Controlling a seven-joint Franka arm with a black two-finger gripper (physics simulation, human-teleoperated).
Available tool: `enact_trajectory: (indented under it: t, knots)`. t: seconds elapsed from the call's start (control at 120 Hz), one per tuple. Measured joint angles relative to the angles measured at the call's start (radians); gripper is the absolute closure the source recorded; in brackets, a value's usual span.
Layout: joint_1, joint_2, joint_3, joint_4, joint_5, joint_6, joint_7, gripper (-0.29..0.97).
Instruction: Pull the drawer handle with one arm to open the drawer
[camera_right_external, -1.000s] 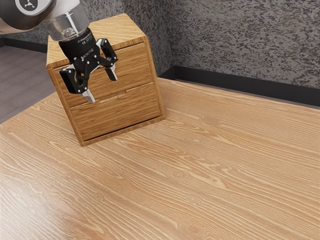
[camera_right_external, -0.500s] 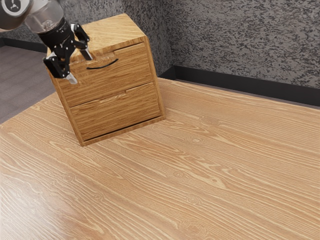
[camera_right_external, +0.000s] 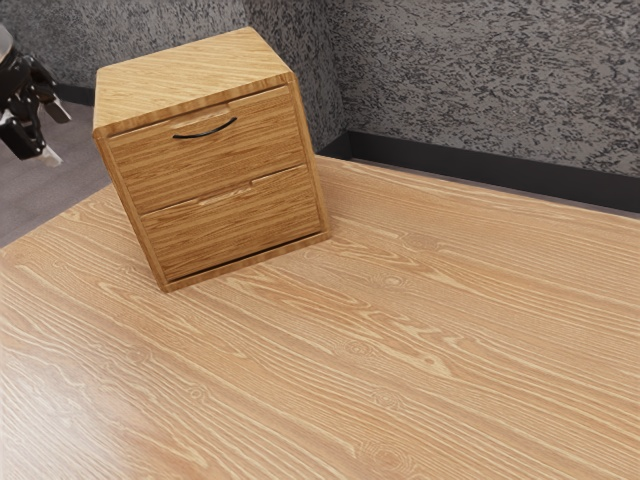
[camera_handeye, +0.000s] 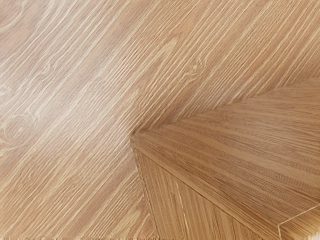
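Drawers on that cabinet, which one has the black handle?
The upper drawer: a curved black handle sits near its top edge; the lower drawer shows none.

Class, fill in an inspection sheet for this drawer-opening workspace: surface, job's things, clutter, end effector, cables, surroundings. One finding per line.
Surface: wood-grain table, carrying the cabinet.
Job's things: wooden cabinet with two drawers. The top drawer has a black handle; no clear gap shows, so it looks shut. The lower drawer looks shut too.
Clutter: nothing seen.
Grippers: end effector at the exterior view's left edge, apart from the handle, fingers open, holding nothing.
Cables: nothing seen.
Surroundings: grey speckled wall, black baseboard, grey floor.
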Motion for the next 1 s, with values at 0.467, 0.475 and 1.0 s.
enact_trajectory:
  t: [0.467,0.475,1.0]
  knots:
    - [0.909,-0.481,-0.712,-0.030,-0.424,0.060,-0.019,0.04]
    - [0.914,-0.488,-0.712,-0.026,-0.431,0.060,-0.019,0.04]
    - [1.188,-0.871,-0.703,0.117,-0.924,0.009,-0.063,0.15]
